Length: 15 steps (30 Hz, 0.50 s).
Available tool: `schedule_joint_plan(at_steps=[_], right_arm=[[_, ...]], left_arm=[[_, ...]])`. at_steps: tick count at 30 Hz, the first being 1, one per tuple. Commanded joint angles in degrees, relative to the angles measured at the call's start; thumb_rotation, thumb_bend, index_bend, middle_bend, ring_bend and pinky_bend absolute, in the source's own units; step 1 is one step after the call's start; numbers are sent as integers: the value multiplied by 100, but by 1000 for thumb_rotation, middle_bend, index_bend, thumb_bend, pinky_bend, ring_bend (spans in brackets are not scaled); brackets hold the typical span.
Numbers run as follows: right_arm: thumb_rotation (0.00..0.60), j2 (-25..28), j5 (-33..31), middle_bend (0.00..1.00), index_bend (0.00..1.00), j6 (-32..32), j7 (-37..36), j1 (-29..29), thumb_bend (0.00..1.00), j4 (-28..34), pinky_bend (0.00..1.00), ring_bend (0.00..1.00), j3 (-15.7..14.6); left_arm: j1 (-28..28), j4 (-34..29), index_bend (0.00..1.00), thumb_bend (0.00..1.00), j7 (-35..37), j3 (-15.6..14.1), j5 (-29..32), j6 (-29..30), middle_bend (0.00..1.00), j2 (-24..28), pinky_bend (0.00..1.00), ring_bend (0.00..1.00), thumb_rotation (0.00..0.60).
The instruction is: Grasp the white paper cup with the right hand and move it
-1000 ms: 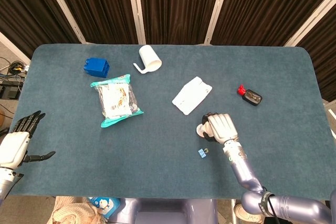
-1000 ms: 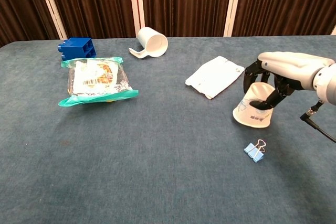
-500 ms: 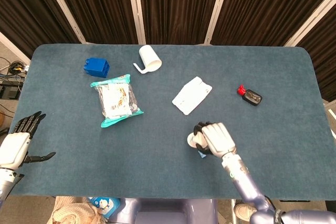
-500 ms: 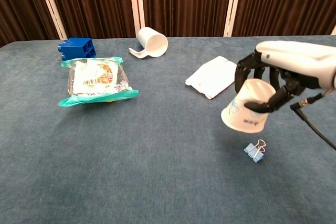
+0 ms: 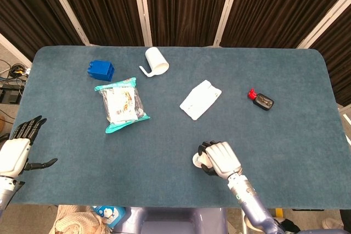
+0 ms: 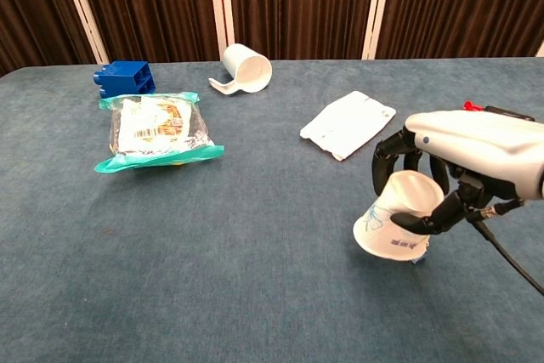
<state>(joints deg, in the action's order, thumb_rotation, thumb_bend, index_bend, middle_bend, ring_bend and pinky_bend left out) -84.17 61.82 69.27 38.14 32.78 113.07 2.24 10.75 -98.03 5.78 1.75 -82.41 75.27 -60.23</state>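
My right hand (image 5: pixel 218 158) (image 6: pixel 450 167) grips the white paper cup (image 6: pixel 395 218) (image 5: pixel 197 160) from above, fingers wrapped around its wall. The cup is tilted, mouth pointing down and toward the left, held above the blue tabletop near the front edge. In the head view most of the cup is hidden under the hand. My left hand (image 5: pixel 17 146) hovers at the table's front left corner, fingers spread, holding nothing.
On the blue table (image 5: pixel 164 163) lie a white mug (image 5: pixel 156 62) on its side, a blue block (image 5: pixel 100 70), a snack bag (image 5: pixel 120 104), a white packet (image 5: pixel 200 98) and a small black bottle with a red cap (image 5: pixel 261 100). A blue binder clip is hidden behind the cup.
My right hand has lifted the cup off the table and carried it toward the front edge, over the blue binder clip. The left hand has stayed still.
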Motion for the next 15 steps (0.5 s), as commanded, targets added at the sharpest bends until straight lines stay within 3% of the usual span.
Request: schedule_joint_plan(at_steps=[1,15], right_arm=[[600,-104,-93,402,516,-18,68,6,404,-115,534,434,-10],[600,-265,-120,402,516,-10,135,-27,403,-417,534,434,-54]], left_arm=[[-4,-12,0,0,17,-1,-15,13,0,9,0,0,600],[-12,-24,0,0,17,-22,-68,33,0,15,0,0,600]])
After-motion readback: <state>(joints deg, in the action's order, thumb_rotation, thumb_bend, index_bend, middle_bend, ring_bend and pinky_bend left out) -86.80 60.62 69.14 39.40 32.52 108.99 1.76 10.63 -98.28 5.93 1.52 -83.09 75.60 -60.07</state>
